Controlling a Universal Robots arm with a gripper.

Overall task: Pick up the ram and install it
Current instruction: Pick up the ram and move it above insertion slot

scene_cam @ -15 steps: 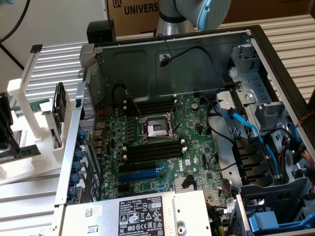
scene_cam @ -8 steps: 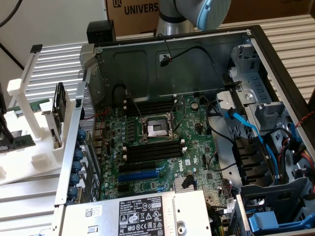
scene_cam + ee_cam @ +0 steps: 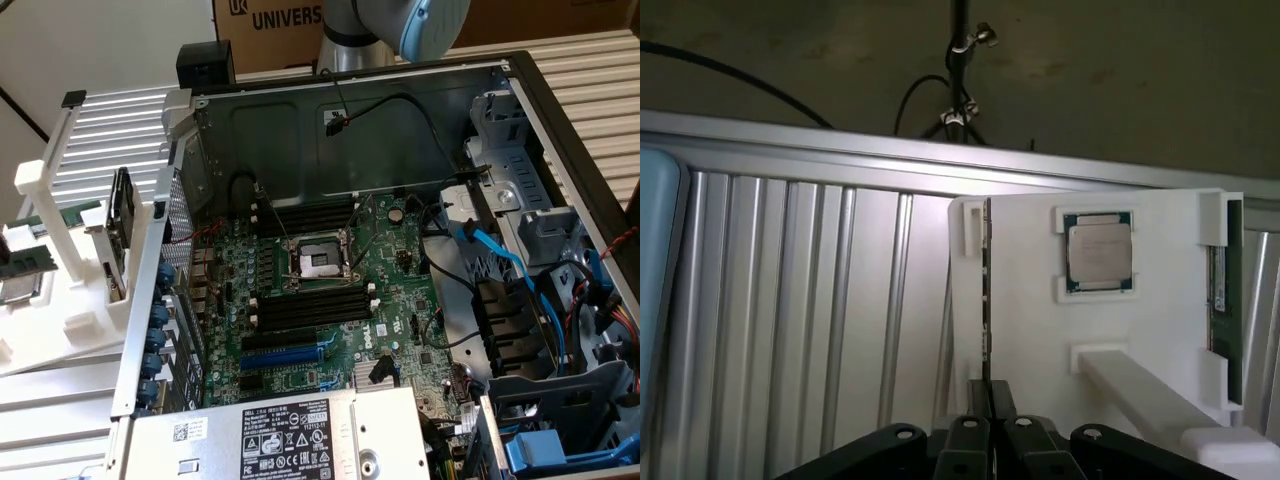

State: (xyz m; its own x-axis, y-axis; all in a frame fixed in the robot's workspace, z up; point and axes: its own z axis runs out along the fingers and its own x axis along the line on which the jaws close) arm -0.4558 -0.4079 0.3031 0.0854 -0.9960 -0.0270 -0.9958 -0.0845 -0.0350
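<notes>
A narrow green ram (image 3: 1218,290) sits edge-on in a slot at one side of the white holder rack (image 3: 1025,300); in the exterior view the ram (image 3: 30,262) lies at the far left. A second thin dark board (image 3: 986,290) stands on edge in the rack and shows as an upright dark card (image 3: 120,225) in the exterior view. My gripper (image 3: 990,392) hangs well above the rack. Its black fingers (image 3: 976,402) are closed on another ram. The gripper itself is out of the exterior view.
A square silver processor chip (image 3: 1099,251) rests on the rack. The open computer case (image 3: 520,110) holds the motherboard (image 3: 395,330), its long black memory slots (image 3: 310,305) and the processor socket (image 3: 315,262). Cables (image 3: 500,255) and drive cages (image 3: 565,250) fill the exterior view's right.
</notes>
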